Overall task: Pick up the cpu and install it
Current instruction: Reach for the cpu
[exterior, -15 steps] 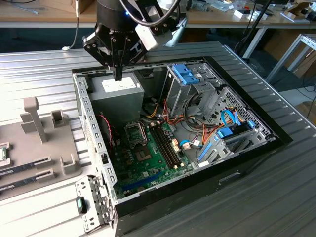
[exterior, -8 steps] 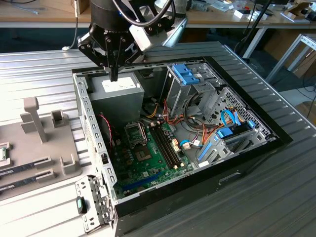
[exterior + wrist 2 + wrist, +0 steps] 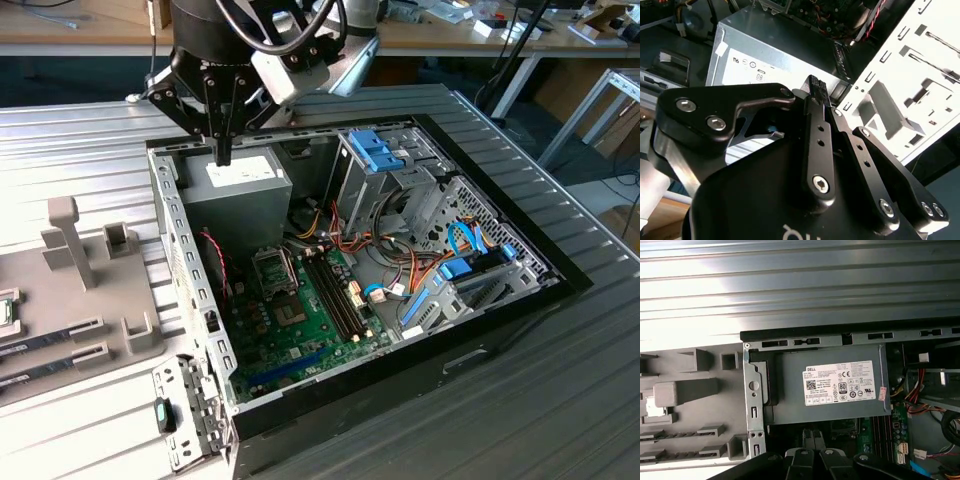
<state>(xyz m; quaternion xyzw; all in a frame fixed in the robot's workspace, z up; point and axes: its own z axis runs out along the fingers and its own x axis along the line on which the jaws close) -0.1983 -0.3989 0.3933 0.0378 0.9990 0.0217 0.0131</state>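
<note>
The cpu (image 3: 6, 312) lies at the exterior view's far left on the grey holder tray (image 3: 110, 300), a small flat piece with a green rim, cut off by the picture's edge. My gripper (image 3: 222, 152) hangs over the open computer case (image 3: 190, 260), just above the grey power supply (image 3: 235, 195). Its two black fingers are pressed together and I see nothing between them. In both wrist views the closed fingertips (image 3: 816, 86) (image 3: 812, 437) point at the power supply (image 3: 830, 390). The square cpu socket (image 3: 275, 270) sits on the green motherboard (image 3: 300, 340), lower in the case.
Two long memory sticks (image 3: 50, 350) rest in slots of the holder tray. Inside the case are memory slots (image 3: 335, 295), coloured cables (image 3: 390, 270), blue drive latches (image 3: 378, 148) and a metal drive cage (image 3: 450, 215). The case stands on a ribbed metal table (image 3: 560, 400).
</note>
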